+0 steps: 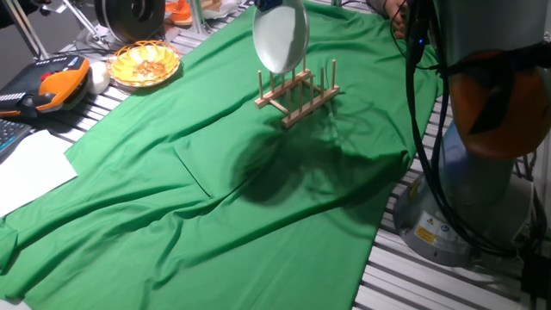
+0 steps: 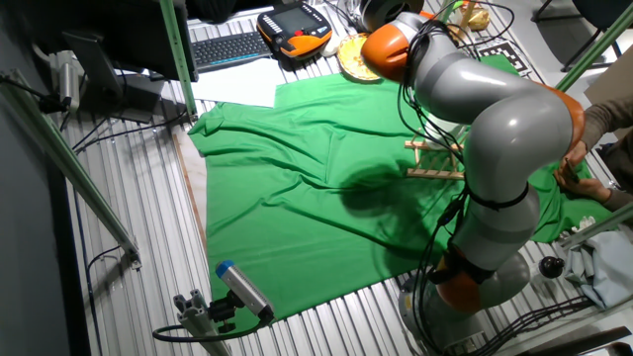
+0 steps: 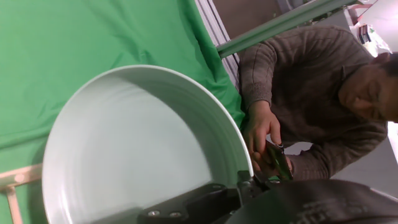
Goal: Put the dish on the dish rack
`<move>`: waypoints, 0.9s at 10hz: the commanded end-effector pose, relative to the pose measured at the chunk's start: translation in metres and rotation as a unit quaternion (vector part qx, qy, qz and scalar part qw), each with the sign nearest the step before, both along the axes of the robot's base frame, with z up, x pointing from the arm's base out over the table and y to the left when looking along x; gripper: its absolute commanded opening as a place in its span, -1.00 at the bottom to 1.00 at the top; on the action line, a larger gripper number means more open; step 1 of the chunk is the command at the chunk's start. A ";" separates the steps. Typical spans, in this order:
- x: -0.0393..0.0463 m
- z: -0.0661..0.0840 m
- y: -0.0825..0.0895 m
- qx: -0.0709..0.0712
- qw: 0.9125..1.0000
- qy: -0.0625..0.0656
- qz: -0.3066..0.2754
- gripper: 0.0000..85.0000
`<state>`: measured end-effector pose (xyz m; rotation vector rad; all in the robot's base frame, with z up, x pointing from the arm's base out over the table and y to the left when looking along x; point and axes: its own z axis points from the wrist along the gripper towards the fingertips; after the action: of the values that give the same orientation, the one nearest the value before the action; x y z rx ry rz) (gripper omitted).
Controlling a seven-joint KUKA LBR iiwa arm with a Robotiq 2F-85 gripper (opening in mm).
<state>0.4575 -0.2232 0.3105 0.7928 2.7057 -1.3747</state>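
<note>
The white dish (image 1: 281, 36) hangs on edge in the air, tilted, with its lower rim just above the back pegs of the wooden dish rack (image 1: 297, 93). The rack stands on the green cloth (image 1: 215, 198). In the hand view the dish (image 3: 137, 149) fills much of the frame and my gripper (image 3: 186, 205) is shut on its rim; a black finger lies over the rim at the bottom. A pale rack piece (image 3: 12, 180) shows at the lower left. In the other fixed view the rack (image 2: 432, 170) is partly hidden behind my arm, and the dish is mostly hidden.
An orange woven basket (image 1: 144, 63) of food sits at the cloth's far left. An orange pendant (image 1: 56, 84) and white paper (image 1: 30, 168) lie left of the cloth. The robot base (image 1: 482, 172) stands right. A person (image 3: 311, 99) stands close behind the table.
</note>
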 end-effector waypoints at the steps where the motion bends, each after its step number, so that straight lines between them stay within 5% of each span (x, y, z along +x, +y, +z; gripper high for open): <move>1: -0.0010 -0.002 0.001 -0.002 1.000 -0.002 -0.001 -1.00; 4: -0.0033 -0.010 0.003 -0.016 1.000 -0.009 -0.002 -1.00; 9: -0.0027 -0.015 0.005 -0.014 1.000 -0.015 -0.009 -1.00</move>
<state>0.4547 -0.2176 0.2947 0.8319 2.6568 -1.3890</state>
